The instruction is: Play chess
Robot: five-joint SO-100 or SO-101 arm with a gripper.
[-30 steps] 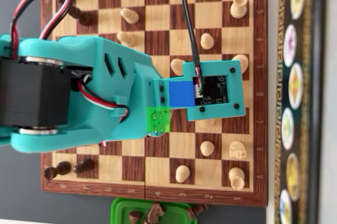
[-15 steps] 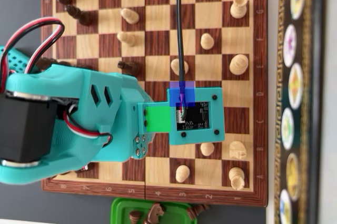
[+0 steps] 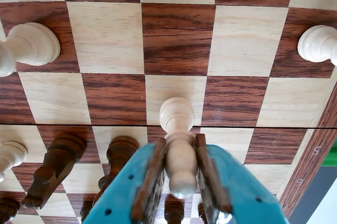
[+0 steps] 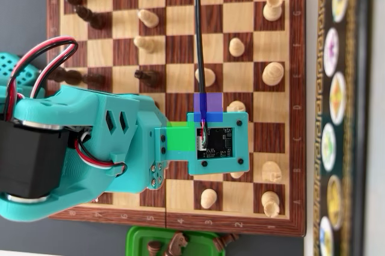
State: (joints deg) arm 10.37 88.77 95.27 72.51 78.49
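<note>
In the wrist view, a pale wooden pawn (image 3: 178,145) was clamped between the fingers of the teal claw (image 3: 181,182), its rounded base protruding beyond the tips above the brown-and-cream wooden chessboard (image 3: 176,40); dark pieces (image 3: 55,163) were seen toward the lower left corner.

The wrist view rides just in front of the gripper (image 3: 180,182), close above the chessboard (image 3: 110,34), facing toward 3 o'clock across its squares. The overhead view looks straight down from farther up, showing nearly the whole chessboard (image 4: 180,45), which both views share.
</note>
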